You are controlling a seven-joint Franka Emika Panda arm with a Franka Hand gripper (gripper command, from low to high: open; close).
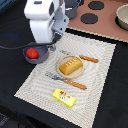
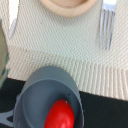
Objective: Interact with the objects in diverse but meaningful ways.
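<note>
Exterior view: arm's hand (image 1: 44, 46) hangs above and beside tomato (image 1: 32, 53) in pot (image 1: 42, 55).

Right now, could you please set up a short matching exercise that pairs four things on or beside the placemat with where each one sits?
Things:
1. red tomato
2. golden bread loaf
3. yellow butter block
4. fork

Places:
A. on the round plate in the middle of the placemat
B. inside the grey bowl-like dish at the placemat's edge
C. on the placemat, near its front edge in the exterior view
D. on the placemat, between the plate and the butter

Pairs: 1-B, 2-A, 3-C, 4-D
</note>
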